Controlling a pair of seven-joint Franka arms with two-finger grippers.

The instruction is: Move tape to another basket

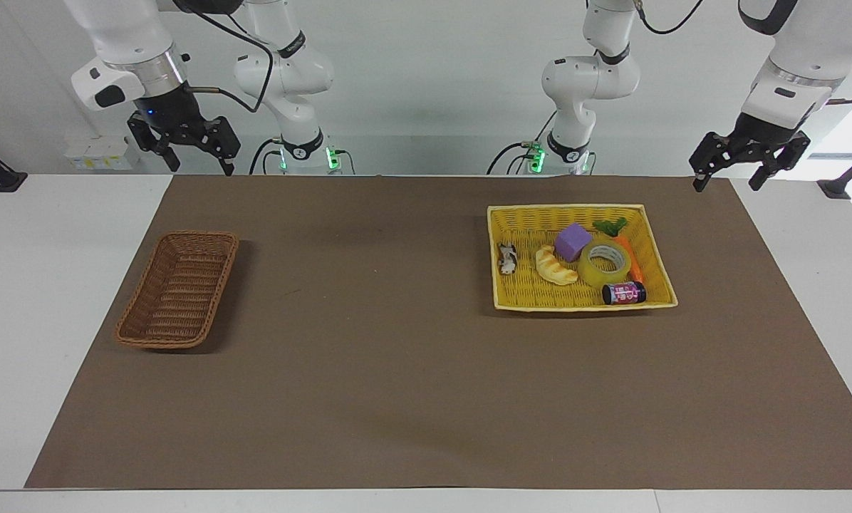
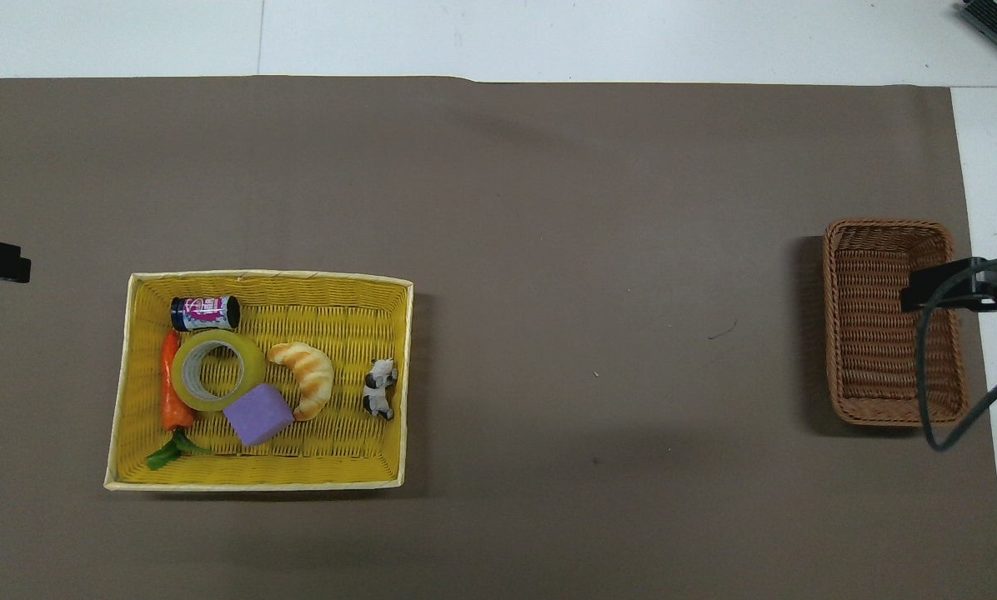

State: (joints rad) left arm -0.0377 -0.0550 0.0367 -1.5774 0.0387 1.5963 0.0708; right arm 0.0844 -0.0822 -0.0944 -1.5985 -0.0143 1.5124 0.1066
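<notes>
The left pincer [image 1: 726, 184] hangs in the air with its fingers spread and nothing between them, over the edge of the brown mat [image 1: 397, 370] at the left arm's end of the surface [image 1: 13, 299]. The right pincer [image 1: 201, 162] hangs likewise released and empty, over the mat's edge at the right arm's end. Neither touches anything.

Below the left pincer and well apart from it sits the yellow basket [image 1: 654, 249], on the mat. The tape [image 1: 603, 263] lies flat in this basket, its hole facing up, in the part of the basket toward the left pincer. A carrot [image 1: 629, 258] lies alongside the tape, touching it, on the side toward the left arm's end of the surface. The purple block [image 1: 573, 241] rests against the tape, nearer to the robots. The small dark can [image 1: 623, 293] lies on its side just beside the tape, farther from the robots. A croissant [image 1: 555, 266] and a small black-and-white figure [image 1: 506, 257] lie in the same basket, toward the middle of the surface.

Below the right pincer and apart from it stands the brown basket [image 1: 130, 320] on the mat, with nothing in it. In the overhead view part of the right arm [image 2: 965, 283] covers one side of the brown basket [image 2: 849, 333].
</notes>
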